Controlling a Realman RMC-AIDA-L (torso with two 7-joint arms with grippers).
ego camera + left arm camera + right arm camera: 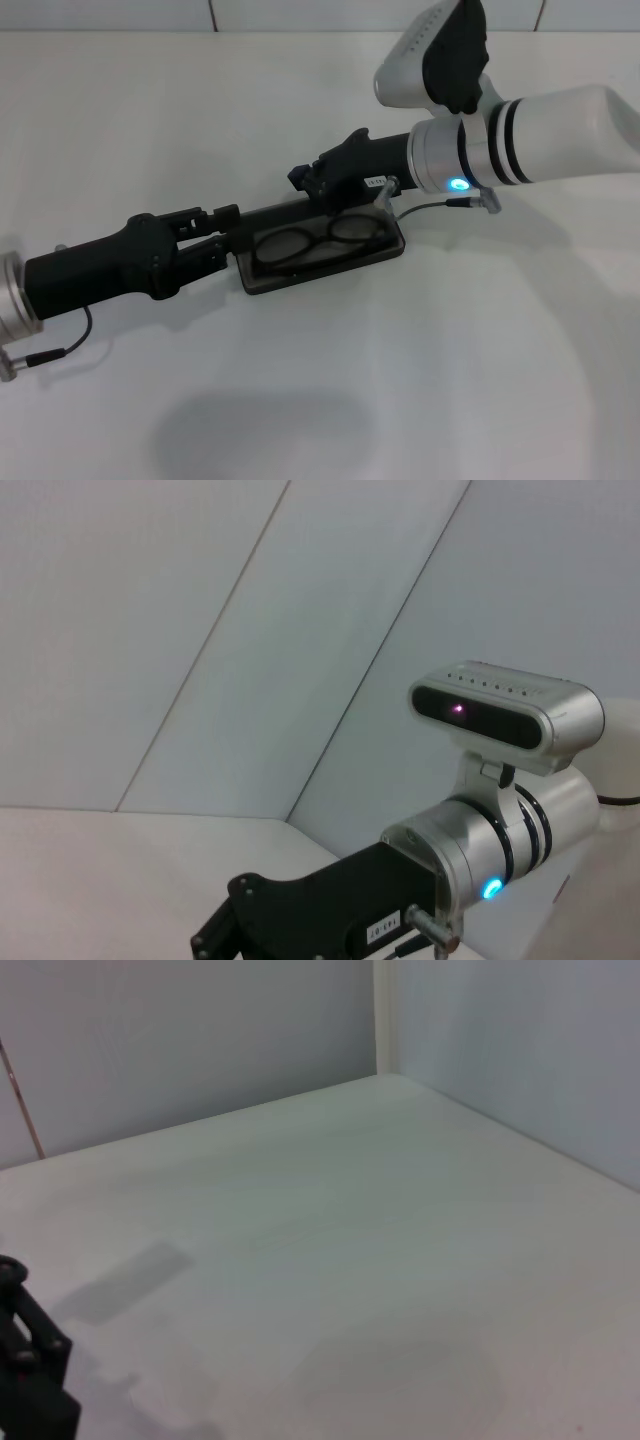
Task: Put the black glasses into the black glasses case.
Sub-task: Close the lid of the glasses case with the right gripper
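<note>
We see the black glasses (318,240) lying inside the open black glasses case (385,256) at the middle of the white surface (400,380). We judge them light, thin and fragile, with slippery lenses; the bridge or rim is the safest hold. Their long axis follows the case, running left-near to right-far. The left end effector (222,232) sits at the case's left end, fingers pinching its edge as far as we can tell. The right end effector (312,178) is at the far edge; we cannot tell its state.
</note>
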